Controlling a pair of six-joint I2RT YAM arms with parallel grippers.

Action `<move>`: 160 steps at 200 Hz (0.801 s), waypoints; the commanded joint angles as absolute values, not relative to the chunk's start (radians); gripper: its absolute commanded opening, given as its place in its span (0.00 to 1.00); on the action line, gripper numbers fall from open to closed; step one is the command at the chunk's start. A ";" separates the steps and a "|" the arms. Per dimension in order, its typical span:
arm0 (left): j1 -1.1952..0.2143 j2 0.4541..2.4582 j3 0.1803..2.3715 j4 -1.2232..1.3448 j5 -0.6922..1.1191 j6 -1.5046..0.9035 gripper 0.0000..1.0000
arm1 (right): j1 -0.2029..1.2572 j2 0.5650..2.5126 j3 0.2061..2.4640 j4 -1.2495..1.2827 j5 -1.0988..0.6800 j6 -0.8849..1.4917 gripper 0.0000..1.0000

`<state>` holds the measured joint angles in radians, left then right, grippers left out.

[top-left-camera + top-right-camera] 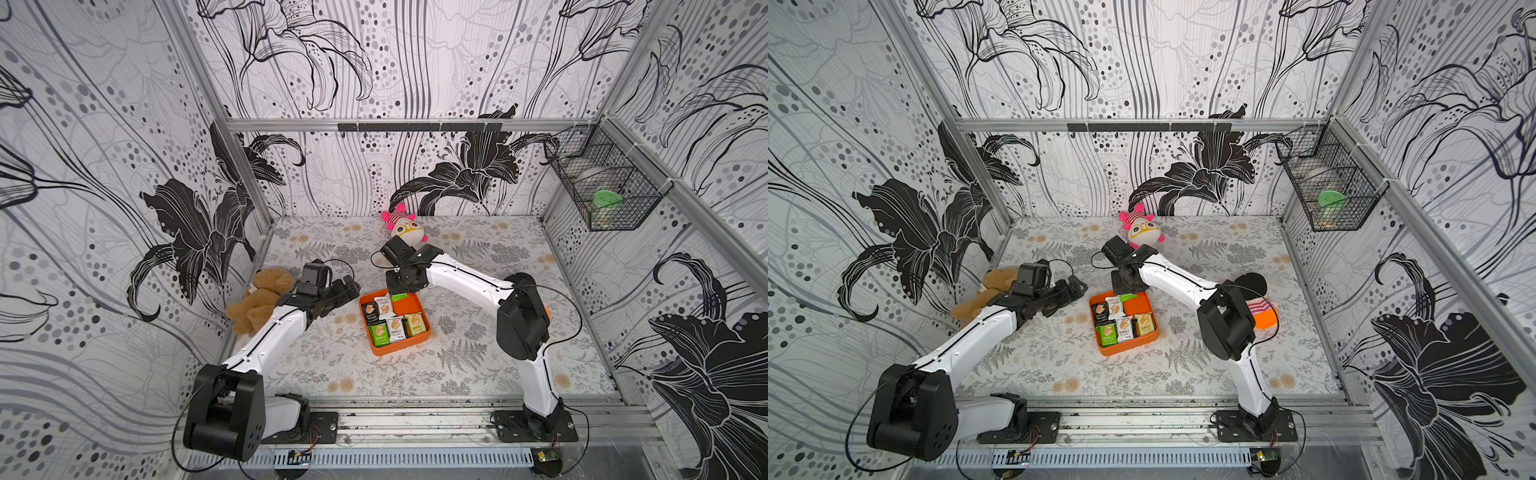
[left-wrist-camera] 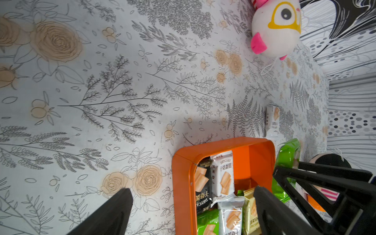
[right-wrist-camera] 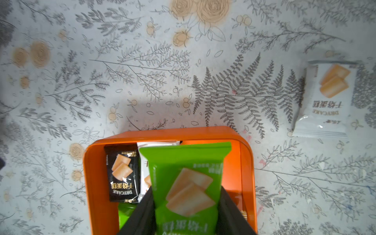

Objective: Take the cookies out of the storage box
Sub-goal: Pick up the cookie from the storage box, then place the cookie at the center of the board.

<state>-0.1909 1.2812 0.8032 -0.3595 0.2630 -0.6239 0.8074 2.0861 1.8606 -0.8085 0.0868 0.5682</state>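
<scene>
The orange storage box [image 1: 400, 351] [image 1: 1128, 348] sits mid-table and holds several cookies [image 1: 394, 328] in black, white, green and pale yellow wrappers. My right gripper [image 3: 186, 191] is shut on a green cookie packet [image 3: 186, 179] [image 1: 400, 296], held just above the box's far side [image 3: 95, 183]. A white cookie packet [image 3: 325, 97] [image 2: 272, 120] lies on the table outside the box. My left gripper [image 2: 192, 190] [image 1: 351, 291] stands open at the box's left wall [image 2: 183, 183], both fingers over the table.
A pink-and-white plush [image 1: 405, 228] lies behind the box and a brown plush [image 1: 259, 303] lies at the left wall. A black wire basket [image 1: 606, 183] hangs on the right wall. An orange and pink-striped thing [image 1: 1262, 311] shows behind the right arm.
</scene>
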 commanded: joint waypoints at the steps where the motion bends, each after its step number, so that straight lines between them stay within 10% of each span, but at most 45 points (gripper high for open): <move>1: -0.216 1.315 0.858 -0.339 0.273 -0.611 0.97 | 0.799 2.020 1.831 -0.796 0.105 0.589 0.46; 160: -0.335 1.524 1.015 -0.297 0.154 -0.742 0.97 | 0.370 2.158 1.835 -0.781 0.009 0.227 0.48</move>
